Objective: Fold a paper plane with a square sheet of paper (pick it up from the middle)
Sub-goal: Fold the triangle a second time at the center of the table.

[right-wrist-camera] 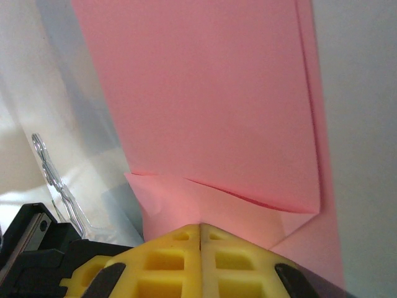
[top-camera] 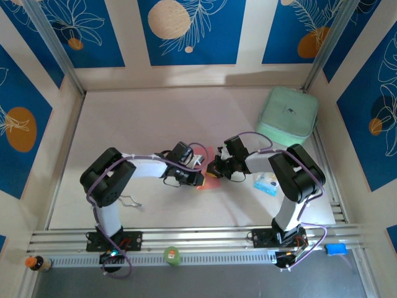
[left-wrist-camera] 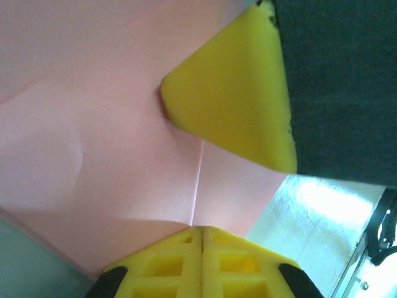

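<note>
Both pairs of jaws pressed together, folded pink paper (right-wrist-camera: 211, 93) at their tips

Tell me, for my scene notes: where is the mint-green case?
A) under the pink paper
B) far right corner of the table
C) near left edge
B: the mint-green case lies in the far right corner of the table, beyond the right arm.

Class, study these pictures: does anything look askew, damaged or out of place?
The pink paper is unevenly folded: in the right wrist view a lower layer peeks out along its right edge and the bottom flap slants. The left wrist view shows a soft dent.
</note>
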{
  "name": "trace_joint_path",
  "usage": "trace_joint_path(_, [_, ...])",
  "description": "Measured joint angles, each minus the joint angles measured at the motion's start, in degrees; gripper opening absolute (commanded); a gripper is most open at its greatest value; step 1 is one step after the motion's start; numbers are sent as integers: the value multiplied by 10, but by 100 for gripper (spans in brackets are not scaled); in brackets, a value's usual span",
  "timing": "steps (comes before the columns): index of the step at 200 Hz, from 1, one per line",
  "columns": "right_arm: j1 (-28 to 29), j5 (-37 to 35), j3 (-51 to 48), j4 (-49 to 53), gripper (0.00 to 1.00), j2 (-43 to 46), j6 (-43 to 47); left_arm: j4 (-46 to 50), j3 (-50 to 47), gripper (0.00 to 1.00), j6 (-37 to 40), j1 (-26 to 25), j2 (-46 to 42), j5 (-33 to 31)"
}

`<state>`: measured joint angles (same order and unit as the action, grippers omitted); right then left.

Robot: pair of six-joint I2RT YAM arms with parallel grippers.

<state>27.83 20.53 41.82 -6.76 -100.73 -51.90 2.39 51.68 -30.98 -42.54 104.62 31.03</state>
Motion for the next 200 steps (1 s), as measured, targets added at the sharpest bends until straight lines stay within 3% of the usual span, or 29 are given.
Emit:
trace_joint_path(148, [0, 0, 0, 1, 0, 1, 0, 28, -80, 0, -3, -3, -120, -26])
trace_joint_path(200, [0, 0, 0, 1, 0, 1, 0, -1, -3, 0, -16, -3, -59, -30])
